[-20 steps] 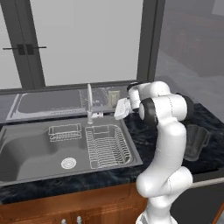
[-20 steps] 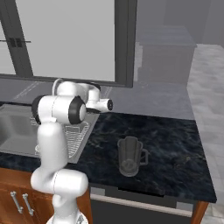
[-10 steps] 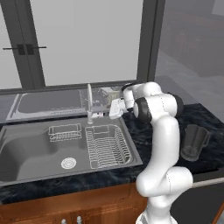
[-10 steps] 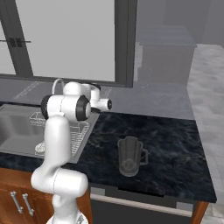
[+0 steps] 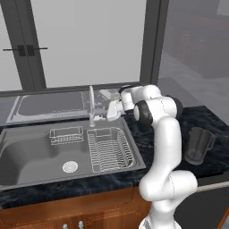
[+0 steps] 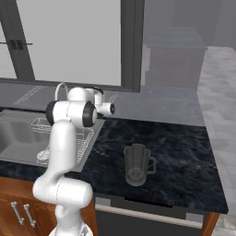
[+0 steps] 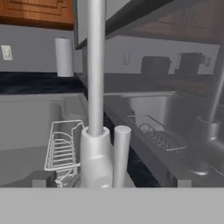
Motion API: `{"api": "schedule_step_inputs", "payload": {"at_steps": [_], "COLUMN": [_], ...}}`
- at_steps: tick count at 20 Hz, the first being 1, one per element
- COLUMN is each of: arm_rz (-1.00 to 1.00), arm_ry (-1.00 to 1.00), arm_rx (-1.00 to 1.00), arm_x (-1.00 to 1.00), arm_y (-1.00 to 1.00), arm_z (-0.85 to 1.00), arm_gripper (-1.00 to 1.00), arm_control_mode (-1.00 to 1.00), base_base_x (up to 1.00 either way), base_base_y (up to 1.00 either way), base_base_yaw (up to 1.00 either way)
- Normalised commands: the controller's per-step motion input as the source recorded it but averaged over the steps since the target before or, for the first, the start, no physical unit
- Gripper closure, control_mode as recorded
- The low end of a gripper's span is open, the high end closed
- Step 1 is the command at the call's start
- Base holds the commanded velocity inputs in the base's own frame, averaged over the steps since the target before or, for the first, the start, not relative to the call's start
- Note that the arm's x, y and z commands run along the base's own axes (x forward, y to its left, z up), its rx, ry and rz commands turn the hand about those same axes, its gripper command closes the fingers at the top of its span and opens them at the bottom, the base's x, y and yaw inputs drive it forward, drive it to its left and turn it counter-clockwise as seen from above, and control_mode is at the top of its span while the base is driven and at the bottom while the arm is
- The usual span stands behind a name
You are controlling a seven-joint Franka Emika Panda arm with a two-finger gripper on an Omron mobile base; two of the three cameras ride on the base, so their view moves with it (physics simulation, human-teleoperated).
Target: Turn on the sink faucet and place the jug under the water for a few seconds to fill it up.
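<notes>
One open hand (image 5: pixel 108 112) just beside sink faucet (image 5: pixel 91 106), jug (image 5: pixel 197 146) well apart

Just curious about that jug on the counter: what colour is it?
The jug is dark, smoky and see-through; the right base view shows it best.

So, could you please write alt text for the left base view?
A white robot arm's open gripper reaches beside the thin silver metal faucet, above a grey steel sink. A dark translucent jug stands on the black counter at right.
</notes>
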Motion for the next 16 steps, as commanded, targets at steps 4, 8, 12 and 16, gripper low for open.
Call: {"api": "schedule_step_inputs", "payload": {"at_steps": [4,8,12,16], "arm_rz": [0.01,0.0,0.0,0.0], "arm_ry": [0.0,0.0,0.0,0.0], "arm_rx": [0.01,0.02,0.02,0.02], "arm_x": [0.32,0.35,0.4,0.27], "arm_y": [0.01,0.0,0.03,0.04], "arm_z": [-0.17,-0.15,-0.13,-0.05], "arm_gripper": [-1.0,-1.0,-1.0,-1.0], "arm_control_mode": [-1.0,-1.0,-1.0,-1.0], "base_base_x": [0.0,0.0,0.0,0.0], "base_base_y": [0.0,0.0,0.0,0.0], "base_base_yaw": [0.0,0.0,0.0,0.0]}}
